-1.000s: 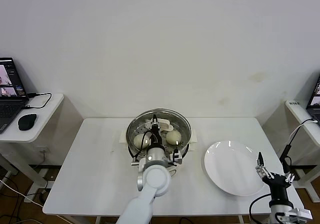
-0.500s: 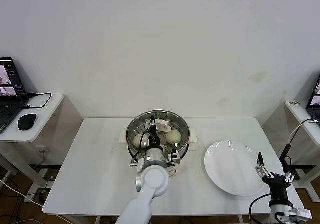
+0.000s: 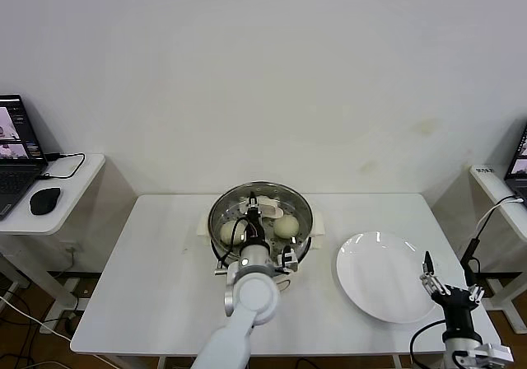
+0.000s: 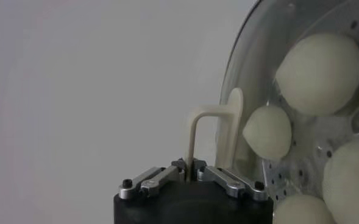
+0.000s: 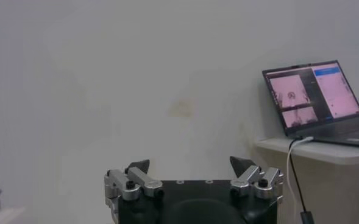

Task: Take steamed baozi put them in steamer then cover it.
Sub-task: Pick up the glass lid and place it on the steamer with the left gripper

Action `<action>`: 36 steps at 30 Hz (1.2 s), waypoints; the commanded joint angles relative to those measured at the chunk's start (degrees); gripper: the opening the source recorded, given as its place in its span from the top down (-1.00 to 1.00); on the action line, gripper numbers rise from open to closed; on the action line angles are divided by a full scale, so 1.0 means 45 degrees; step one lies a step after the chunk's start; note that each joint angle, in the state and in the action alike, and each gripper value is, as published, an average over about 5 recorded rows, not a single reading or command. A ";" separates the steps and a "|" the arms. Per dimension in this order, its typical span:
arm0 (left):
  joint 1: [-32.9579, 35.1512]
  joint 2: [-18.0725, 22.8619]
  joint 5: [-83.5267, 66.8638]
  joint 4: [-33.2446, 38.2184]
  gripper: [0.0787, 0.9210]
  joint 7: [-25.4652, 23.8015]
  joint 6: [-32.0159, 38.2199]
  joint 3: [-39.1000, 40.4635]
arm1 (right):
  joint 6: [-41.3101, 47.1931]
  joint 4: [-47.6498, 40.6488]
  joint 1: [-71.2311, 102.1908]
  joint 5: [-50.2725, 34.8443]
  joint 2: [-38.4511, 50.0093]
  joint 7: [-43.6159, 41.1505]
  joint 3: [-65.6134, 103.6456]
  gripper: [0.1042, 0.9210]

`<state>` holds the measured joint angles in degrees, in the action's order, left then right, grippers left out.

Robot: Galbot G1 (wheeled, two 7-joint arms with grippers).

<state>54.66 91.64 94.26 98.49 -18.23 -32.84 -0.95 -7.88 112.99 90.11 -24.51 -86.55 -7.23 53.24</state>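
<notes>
Plain white wall behind, white bench (image 3: 165,262) in the middle of the room. Far left: a side desk (image 3: 49,189) with an open laptop (image 3: 15,151), black mouse (image 3: 44,199) and a cable.

Centre of the bench: the steamer (image 3: 260,221), shiny steel pot on a cream-white base with side handles. Baozi (image 3: 286,226) sit inside on the perforated tray; the left wrist view shows four of them through the glass (head view shows two clearly, the rest are masked by the arm). The cover (image 3: 262,208) is on top of the steamer, glass with a metal rim, cream handle (image 4: 213,131) at its centre.

Left end effector (image 3: 254,214) reaches over the steamer from the near side, clamped shut on the cover's handle; in the left wrist view the fingers (image 4: 161,178) pinch the thin cream loop between them. Cover looks level with the pot rim, but can't tell whether it is fully seated or a hair above.

Right of the steamer: a flat white plate (image 3: 387,277), nothing on it, well apart from the pot.

Far right, near edge: right end effector (image 3: 449,285) parked well above the table, pointing level towards the back wall, jaws wide apart and holding nothing (fingers (image 5: 136,175) clearly spread in the right wrist view). Behind it a second laptop (image 5: 316,97) on a side shelf (image 3: 494,184).
</notes>
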 commanded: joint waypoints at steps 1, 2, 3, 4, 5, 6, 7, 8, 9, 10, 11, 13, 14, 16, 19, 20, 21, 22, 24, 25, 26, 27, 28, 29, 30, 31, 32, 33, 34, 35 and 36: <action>0.0022 0.0003 -0.0072 -0.0068 0.84 0.0078 0.0042 -0.0015 | -0.0011 -0.0007 -0.0001 -0.0012 0.0009 0.0000 0.0026 -0.76; 0.0023 0.0001 -0.0088 -0.0084 0.84 0.0098 0.0056 -0.0029 | -0.0010 -0.0007 -0.0004 -0.0012 0.0011 0.0000 0.0029 -0.76; 0.0023 -0.0001 -0.0103 -0.0097 0.85 0.0125 0.0075 -0.0045 | -0.0009 -0.0007 -0.0008 -0.0012 0.0011 0.0000 0.0031 -0.76; 0.0024 -0.0003 -0.0116 -0.0109 0.85 0.0155 0.0103 -0.0062 | -0.0008 -0.0006 -0.0013 -0.0010 0.0009 0.0000 0.0030 -0.76; 0.0026 -0.0003 -0.0125 -0.0123 0.85 0.0187 0.0139 -0.0078 | -0.0008 -0.0006 -0.0018 -0.0010 0.0006 0.0000 0.0030 -0.76; 0.0029 -0.0005 -0.0128 -0.0134 0.85 0.0216 0.0176 -0.0091 | -0.0008 -0.0005 -0.0022 -0.0009 0.0002 0.0000 0.0028 -0.76; 0.0034 -0.0007 -0.0128 -0.0141 0.85 0.0238 0.0212 -0.0103 | -0.0009 -0.0005 -0.0022 -0.0007 -0.0003 -0.0001 0.0026 -0.76; 0.0039 -0.0008 -0.0127 -0.0144 0.85 0.0261 0.0241 -0.0111 | -0.0012 -0.0005 -0.0020 -0.0007 -0.0008 -0.0002 0.0024 -0.76; 0.0046 -0.0010 -0.0127 -0.0142 0.85 0.0276 0.0262 -0.0119 | -0.0017 -0.0008 -0.0015 -0.0006 -0.0012 -0.0004 0.0023 -0.76; 0.0050 -0.0011 -0.0127 -0.0139 0.85 0.0285 0.0275 -0.0126 | -0.0023 -0.0014 -0.0008 -0.0005 -0.0015 -0.0007 0.0021 -0.76; 0.0052 -0.0012 -0.0130 -0.0135 0.85 0.0293 0.0283 -0.0135 | -0.0030 -0.0024 -0.0001 -0.0003 -0.0018 -0.0009 0.0021 -0.76; 0.0053 -0.0013 -0.0159 -0.0134 0.85 0.0303 0.0303 -0.0150 | -0.0047 -0.0047 0.0009 0.0000 -0.0019 -0.0013 0.0021 -0.76; 0.0054 -0.0012 -0.0176 -0.0142 0.85 0.0311 0.0309 -0.0153 | -0.0052 -0.0057 0.0011 0.0002 -0.0019 -0.0015 0.0021 -0.76; 0.0067 -0.0010 -0.0215 -0.0170 0.85 0.0334 0.0329 -0.0154 | -0.0060 -0.0069 0.0012 0.0007 -0.0023 -0.0017 0.0019 -0.76; 0.0112 -0.0010 -0.0235 -0.0173 0.85 0.0369 0.0364 -0.0151 | -0.0054 -0.0068 0.0004 0.0011 -0.0028 -0.0017 0.0021 -0.76; 0.0128 -0.0012 -0.0237 -0.0157 0.85 0.0367 0.0377 -0.0150 | -0.0050 -0.0066 0.0000 0.0010 -0.0026 -0.0017 0.0023 -0.76; 0.0142 -0.0015 -0.0239 -0.0138 0.85 0.0362 0.0392 -0.0153 | -0.0046 -0.0066 -0.0004 0.0010 -0.0024 -0.0017 0.0027 -0.76; 0.0154 -0.0018 -0.0242 -0.0122 0.85 0.0351 0.0406 -0.0158 | -0.0044 -0.0067 -0.0008 0.0010 -0.0021 -0.0017 0.0030 -0.76; 0.0170 -0.0024 -0.0246 -0.0102 0.85 0.0348 0.0433 -0.0173 | -0.0038 -0.0064 -0.0012 0.0010 -0.0014 -0.0016 0.0032 -0.76; 0.0179 -0.0030 -0.0251 -0.0084 0.85 0.0343 0.0447 -0.0179 | -0.0036 -0.0060 -0.0012 0.0010 -0.0012 -0.0017 0.0034 -0.76; 0.0191 -0.0037 -0.0267 -0.0039 0.85 0.0323 0.0464 -0.0180 | -0.0034 -0.0055 -0.0010 0.0010 -0.0011 -0.0017 0.0035 -0.76; 0.0206 -0.0049 -0.0293 0.0035 0.85 0.0283 0.0481 -0.0171 | -0.0032 -0.0050 -0.0006 0.0011 -0.0009 -0.0018 0.0037 -0.76; 0.0221 -0.0062 -0.0328 0.0126 0.85 0.0241 0.0497 -0.0158 | -0.0032 -0.0046 -0.0002 0.0011 -0.0009 -0.0019 0.0038 -0.76; 0.0233 -0.0074 -0.0365 0.0225 0.85 0.0196 0.0514 -0.0142 | -0.0033 -0.0045 0.0002 0.0012 -0.0009 -0.0019 0.0039 -0.76; 0.0248 -0.0087 -0.0403 0.0342 0.83 0.0149 0.0525 -0.0125 | -0.0034 -0.0044 0.0007 0.0016 -0.0011 -0.0019 0.0038 -0.76; 0.0261 -0.0102 -0.0435 0.0448 0.82 0.0109 0.0528 -0.0107 | -0.0036 -0.0045 0.0012 0.0020 -0.0012 -0.0019 0.0036 -0.76; 0.0280 -0.0124 -0.0484 0.0565 0.79 0.0074 0.0528 -0.0087 | -0.0038 -0.0044 0.0015 0.0025 -0.0016 -0.0019 0.0034 -0.76; 0.0307 -0.0154 -0.0553 0.0704 0.73 0.0020 0.0526 -0.0057 | -0.0040 -0.0043 0.0019 0.0030 -0.0020 -0.0019 0.0032 -0.76; 0.0337 -0.0190 -0.0635 0.0846 0.65 -0.0049 0.0522 -0.0018 | -0.0040 -0.0041 0.0021 0.0034 -0.0022 -0.0020 0.0029 -0.76; 0.0379 -0.0236 -0.0733 0.1011 0.59 -0.0123 0.0515 0.0035 | -0.0041 -0.0039 0.0022 0.0041 -0.0025 -0.0020 0.0027 -0.76; 0.0429 -0.0283 -0.0825 0.1186 0.51 -0.0190 0.0508 0.0091 | -0.0040 -0.0037 0.0023 0.0046 -0.0028 -0.0020 0.0025 -0.76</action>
<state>56.02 91.02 92.23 99.73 -17.61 -30.57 -1.21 -8.05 112.71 90.22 -24.37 -86.62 -7.33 53.38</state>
